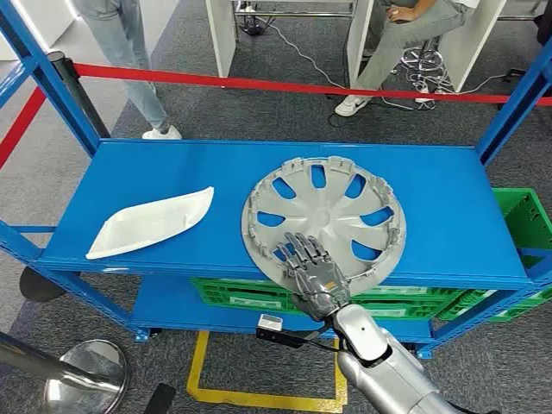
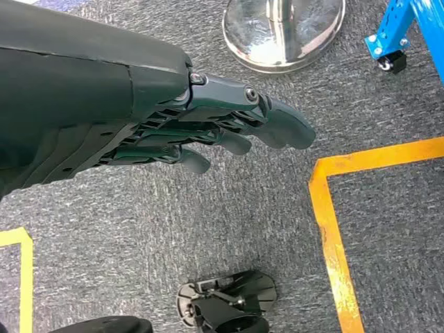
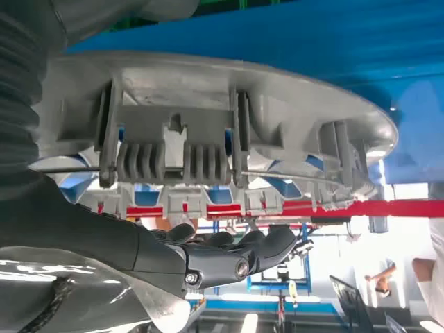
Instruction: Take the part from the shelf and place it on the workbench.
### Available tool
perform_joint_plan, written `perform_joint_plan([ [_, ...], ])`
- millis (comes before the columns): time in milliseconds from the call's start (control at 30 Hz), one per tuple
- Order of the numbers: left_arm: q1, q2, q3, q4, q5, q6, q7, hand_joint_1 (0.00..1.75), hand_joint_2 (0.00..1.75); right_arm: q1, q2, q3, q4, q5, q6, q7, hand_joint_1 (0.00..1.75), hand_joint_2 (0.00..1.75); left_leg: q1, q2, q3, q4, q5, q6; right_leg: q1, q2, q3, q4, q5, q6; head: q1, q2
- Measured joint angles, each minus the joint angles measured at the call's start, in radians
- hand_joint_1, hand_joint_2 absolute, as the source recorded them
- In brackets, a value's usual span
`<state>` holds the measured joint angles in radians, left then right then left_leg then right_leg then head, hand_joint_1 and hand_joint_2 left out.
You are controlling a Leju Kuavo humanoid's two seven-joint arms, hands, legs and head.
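Observation:
A round grey wheel cover [image 1: 325, 205] lies inner side up on the blue shelf's top board [image 1: 449, 203], right of centre. My right hand [image 1: 312, 269] hovers over its near rim with fingers stretched out and spread, holding nothing. The right wrist view has the cover's ribbed rim [image 3: 209, 90] close to the extended fingers [image 3: 230, 258], with a gap between them. A white curved part [image 1: 153, 222] lies on the same board to the left. My left hand [image 2: 225, 128] hangs over the grey carpet, fingers straight and empty.
Green crates [image 1: 391, 304] sit on the lower shelf and another [image 1: 527, 220] at the right. Blue uprights frame both ends. A red barrier tape [image 1: 260, 84] runs behind, with people beyond it. A chrome stanchion base [image 1: 84, 375] and yellow floor tape [image 1: 260, 398] lie near my feet.

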<state>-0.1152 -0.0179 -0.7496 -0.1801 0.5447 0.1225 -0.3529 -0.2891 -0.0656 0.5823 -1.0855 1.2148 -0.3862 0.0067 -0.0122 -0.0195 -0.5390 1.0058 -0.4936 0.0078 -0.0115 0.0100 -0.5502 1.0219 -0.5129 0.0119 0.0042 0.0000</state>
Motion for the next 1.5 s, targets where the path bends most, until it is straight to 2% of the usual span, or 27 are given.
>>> perform_joint_plan([
  [67, 0.000, 0.000, 0.000, 0.000, 0.000, 0.000, 0.000, 0.00, 1.75, -0.005, 0.001, 0.000, 0.008, -0.005, 0.005, 0.002, 0.00, 1.75, 0.000, 0.000, 0.000, 0.000, 0.000, 0.000, 0.000, 0.000, 0.000, 0.000, 0.000, 0.000, 0.000, 0.000],
  [100, -0.001, 0.000, 0.000, 0.000, 0.000, 0.000, 0.000, 0.00, 1.75, -0.010, 0.002, 0.000, 0.017, -0.011, 0.008, 0.004, 0.11, 1.75, 0.000, 0.000, 0.000, 0.000, 0.000, 0.000, 0.000, 0.000, 0.000, 0.000, 0.000, 0.000, 0.000, 0.000],
  [200, -0.001, 0.000, 0.000, 0.000, 0.000, 0.001, 0.000, 0.00, 1.75, -0.022, 0.008, 0.001, 0.041, -0.022, 0.008, 0.002, 1.42, 1.75, 0.000, 0.000, 0.000, 0.000, 0.000, 0.000, 0.000, 0.000, 0.000, 0.000, 0.000, 0.000, 0.000, 0.000],
  [233, -0.001, -0.001, 0.000, 0.000, 0.000, 0.001, 0.000, 0.00, 1.75, -0.025, 0.011, 0.001, 0.048, -0.025, 0.003, 0.000, 1.75, 1.75, 0.000, 0.000, 0.000, 0.000, 0.000, 0.000, 0.000, 0.000, 0.000, 0.000, 0.000, 0.000, 0.000, 0.000],
  [433, -0.001, -0.003, 0.000, 0.000, 0.006, 0.008, 0.000, 0.00, 1.75, -0.012, 0.020, 0.002, 0.055, -0.006, -0.041, -0.006, 1.75, 1.75, 0.000, 0.000, 0.000, 0.000, 0.000, 0.000, 0.000, 0.000, 0.000, 0.000, 0.000, 0.000, 0.000, 0.000],
  [767, 0.000, -0.003, 0.000, 0.000, 0.017, 0.019, -0.005, 0.00, 1.75, 0.049, 0.021, 0.002, -0.029, 0.053, -0.087, 0.018, 1.75, 1.75, 0.000, 0.000, 0.000, 0.000, 0.000, 0.000, 0.000, 0.000, 0.000, 0.000, 0.000, 0.000, 0.000, 0.000],
  [967, 0.004, -0.003, 0.002, 0.000, 0.038, 0.039, -0.016, 0.00, 1.75, 0.127, 0.021, -0.006, -0.149, 0.188, -0.193, 0.058, 1.75, 1.75, 0.000, 0.000, -0.001, 0.000, 0.000, 0.000, 0.000, 0.000, -0.001, 0.000, 0.000, 0.000, 0.000, 0.000],
  [1133, 0.013, -0.002, 0.022, 0.000, 0.084, 0.052, -0.027, 0.00, 1.75, 0.209, 0.022, -0.023, -0.310, 0.329, -0.274, 0.076, 1.75, 1.75, 0.000, 0.000, -0.002, 0.000, 0.000, 0.000, 0.000, 0.000, -0.002, 0.000, 0.000, 0.000, 0.000, 0.000],
  [1233, 0.015, -0.002, 0.034, 0.000, 0.098, 0.060, -0.027, 0.00, 1.75, 0.241, 0.023, -0.028, -0.399, 0.347, -0.279, 0.052, 1.75, 1.75, 0.000, 0.000, -0.002, 0.000, 0.000, 0.000, 0.000, -0.001, -0.002, 0.000, 0.000, 0.000, 0.000, 0.000],
  [1500, 0.024, -0.002, 0.054, 0.000, 0.112, 0.090, -0.028, 0.00, 1.75, 0.300, 0.023, -0.072, -0.632, 0.354, -0.279, -0.100, 1.75, 1.75, 0.000, 0.000, -0.002, 0.000, 0.000, 0.000, 0.000, -0.001, -0.002, 0.000, 0.000, 0.000, 0.000, 0.000],
])
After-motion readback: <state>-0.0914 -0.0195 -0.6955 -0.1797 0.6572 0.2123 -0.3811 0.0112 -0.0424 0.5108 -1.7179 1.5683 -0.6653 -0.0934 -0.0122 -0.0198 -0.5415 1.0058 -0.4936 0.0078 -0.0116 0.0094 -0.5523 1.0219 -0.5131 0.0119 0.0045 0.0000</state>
